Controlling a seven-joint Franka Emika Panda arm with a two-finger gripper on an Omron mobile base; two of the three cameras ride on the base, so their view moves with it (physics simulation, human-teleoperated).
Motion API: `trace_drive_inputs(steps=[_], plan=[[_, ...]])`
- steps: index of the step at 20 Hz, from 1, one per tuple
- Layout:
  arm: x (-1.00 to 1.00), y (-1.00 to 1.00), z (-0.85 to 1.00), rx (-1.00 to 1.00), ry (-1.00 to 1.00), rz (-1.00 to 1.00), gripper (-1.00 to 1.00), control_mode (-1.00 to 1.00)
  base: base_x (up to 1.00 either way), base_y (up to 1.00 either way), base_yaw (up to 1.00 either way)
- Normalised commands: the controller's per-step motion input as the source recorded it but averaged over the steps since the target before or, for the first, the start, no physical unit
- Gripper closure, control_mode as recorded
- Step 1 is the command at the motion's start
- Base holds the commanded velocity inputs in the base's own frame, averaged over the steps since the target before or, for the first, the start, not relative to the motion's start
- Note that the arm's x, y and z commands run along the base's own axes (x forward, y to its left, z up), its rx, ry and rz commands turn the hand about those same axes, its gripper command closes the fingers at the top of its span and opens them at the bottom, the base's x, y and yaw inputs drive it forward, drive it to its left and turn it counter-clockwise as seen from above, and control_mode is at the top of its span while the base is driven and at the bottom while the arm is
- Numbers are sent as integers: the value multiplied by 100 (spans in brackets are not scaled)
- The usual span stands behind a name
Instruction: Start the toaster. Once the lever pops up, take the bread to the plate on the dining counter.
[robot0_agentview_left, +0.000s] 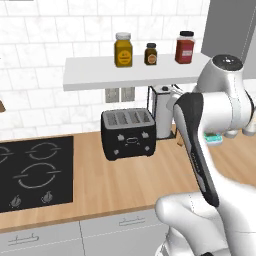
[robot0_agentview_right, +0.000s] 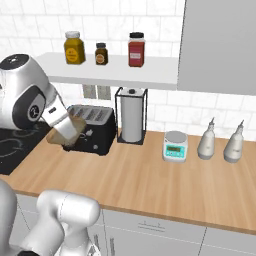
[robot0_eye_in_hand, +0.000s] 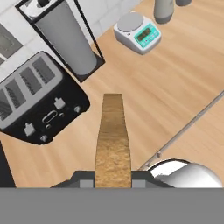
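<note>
The bread (robot0_eye_in_hand: 113, 140) runs down behind the grey band at the hand view's bottom, so the grip point is hidden — in the right base view the arm covers the slice's upper end. The toaster (robot0_eye_in_hand: 37, 98) is cut by the hand view's left edge. The cooktop (robot0_agentview_left: 32, 172) is cropped at the left.
</note>
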Motion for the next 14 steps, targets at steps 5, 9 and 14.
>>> trace_drive_inputs(steps=[5, 9, 14], plan=[[-34, -11, -20, -1, -5, 2, 100, -100, 0, 0, 0], [-1, -2, -34, -3, -4, 5, 100, -100, 0, 0, 0], [0, 0, -10, -1, 0, 1, 100, 100, -30, -1, 0]])
